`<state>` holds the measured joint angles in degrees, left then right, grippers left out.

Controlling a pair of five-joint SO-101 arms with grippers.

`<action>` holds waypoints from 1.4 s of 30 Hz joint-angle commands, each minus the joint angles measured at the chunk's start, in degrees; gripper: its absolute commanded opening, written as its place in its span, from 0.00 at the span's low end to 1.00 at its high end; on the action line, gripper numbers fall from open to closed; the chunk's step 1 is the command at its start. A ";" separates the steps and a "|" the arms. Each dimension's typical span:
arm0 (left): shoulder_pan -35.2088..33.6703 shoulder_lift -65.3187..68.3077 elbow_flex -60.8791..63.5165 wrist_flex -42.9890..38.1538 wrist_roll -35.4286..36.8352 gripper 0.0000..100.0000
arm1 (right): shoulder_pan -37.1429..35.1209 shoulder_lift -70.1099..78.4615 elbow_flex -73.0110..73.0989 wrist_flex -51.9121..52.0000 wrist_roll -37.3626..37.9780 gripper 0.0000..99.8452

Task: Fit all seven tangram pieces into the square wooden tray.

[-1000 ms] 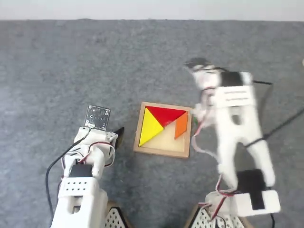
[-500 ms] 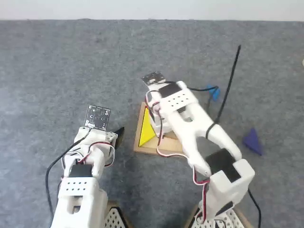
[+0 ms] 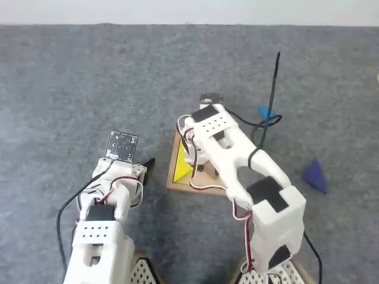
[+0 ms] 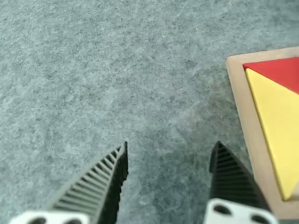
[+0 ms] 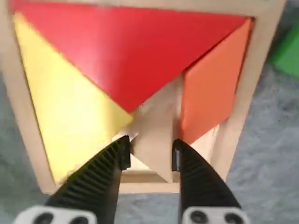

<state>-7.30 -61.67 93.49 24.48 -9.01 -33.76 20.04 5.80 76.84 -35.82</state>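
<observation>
"Where is your right gripper?"

"I have my right gripper (image 5: 149,154) hanging low over the tray (image 5: 266,18). It is open a little, and I hold a plain wood-coloured piece in the gap. The red piece (image 5: 131,56), the yellow piece (image 5: 65,107) and the orange piece (image 5: 205,88) all lie flat inside the tray. Red touches yellow on one side and orange on the other. My gripper is over the bare spot between yellow and orange."

"And the left one?"

"My left gripper (image 4: 171,145) sits over the grey mat (image 3: 89,71), just beside the tray's left rim. It is open wide, with mat showing in the gap."

"Where are the other pieces?"

"The green piece (image 5: 287,56) lies on the mat just outside the tray, by the rim next to orange. The blue piece (image 3: 265,112) is past the tray's far right corner. The purple piece (image 3: 314,175) is off to the tray's right, well apart."
</observation>
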 commanded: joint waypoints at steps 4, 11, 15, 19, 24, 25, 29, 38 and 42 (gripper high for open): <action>0.00 -1.05 -0.31 -1.32 -0.53 0.28 | 2.42 0.66 -8.44 2.24 -8.44 0.09; -0.09 -1.05 -0.31 -1.32 -0.53 0.28 | 2.42 0.75 -8.88 2.42 -7.91 0.10; -0.09 -1.05 -0.31 -1.32 -0.53 0.28 | 2.15 0.75 -8.79 2.51 -6.24 0.10; -0.09 -1.05 -0.31 -1.32 -0.53 0.28 | 2.15 0.75 -8.79 3.30 -4.57 0.16; -0.09 -1.05 -0.31 -1.32 -0.53 0.28 | 2.15 0.57 -8.88 4.70 -4.31 0.21; -0.09 -1.05 -0.31 -1.32 -0.53 0.28 | 2.15 0.57 -8.88 4.70 -4.31 0.21; -0.09 -1.05 -0.31 -1.32 -0.53 0.28 | 2.07 0.66 -8.88 4.53 -4.22 0.21; -0.18 -1.05 -0.31 -1.32 -0.53 0.28 | 0.31 0.84 -8.53 9.10 -3.78 0.21; -0.18 -1.05 -0.31 -1.32 -0.53 0.28 | 1.98 3.12 -8.53 9.10 -0.88 0.21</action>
<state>-7.30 -61.67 93.49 24.48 -9.01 -33.41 21.71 -0.09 85.10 -39.43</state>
